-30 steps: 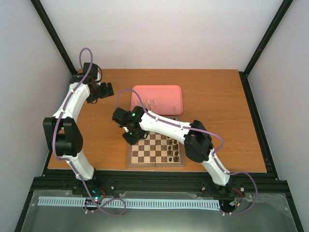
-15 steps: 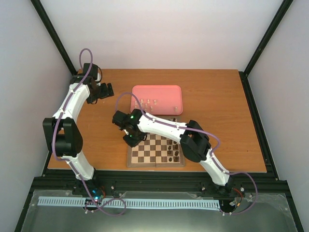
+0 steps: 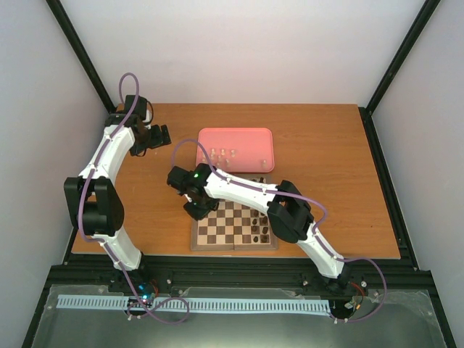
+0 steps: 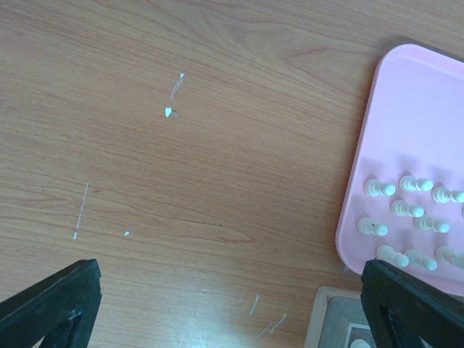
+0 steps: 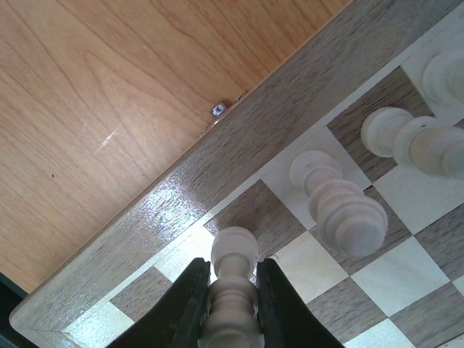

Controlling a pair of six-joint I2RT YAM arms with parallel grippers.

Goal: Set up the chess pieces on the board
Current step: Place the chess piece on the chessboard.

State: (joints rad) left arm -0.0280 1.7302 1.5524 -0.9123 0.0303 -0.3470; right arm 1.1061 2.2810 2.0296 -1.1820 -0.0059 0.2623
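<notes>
My right gripper [image 5: 230, 308] is shut on a cream chess piece [image 5: 233, 279], its base at a dark square in the outer row of the board [image 5: 181, 192]; I cannot tell whether it touches. More cream pieces [image 5: 337, 203] stand on neighbouring squares. In the top view the right gripper [image 3: 197, 206] is over the middle of the board's [image 3: 235, 246] left edge. Several cream pieces [image 4: 406, 225] stand in the pink tray [image 4: 417, 109]. My left gripper [image 3: 161, 135] hangs open and empty over bare table left of the tray; its fingers [image 4: 51, 304] show at the wrist view's bottom corners.
Dark brown pieces [image 3: 261, 232] stand along the board's right side. The pink tray [image 3: 235, 148] lies just behind the board. The table [image 3: 326, 159] is bare wood to the right and left of the board. A small metal clasp [image 5: 217, 109] sits on the board's edge.
My right gripper has moved slightly down over the middle of the board's left edge with the cream piece in it. The left arm has not moved.
</notes>
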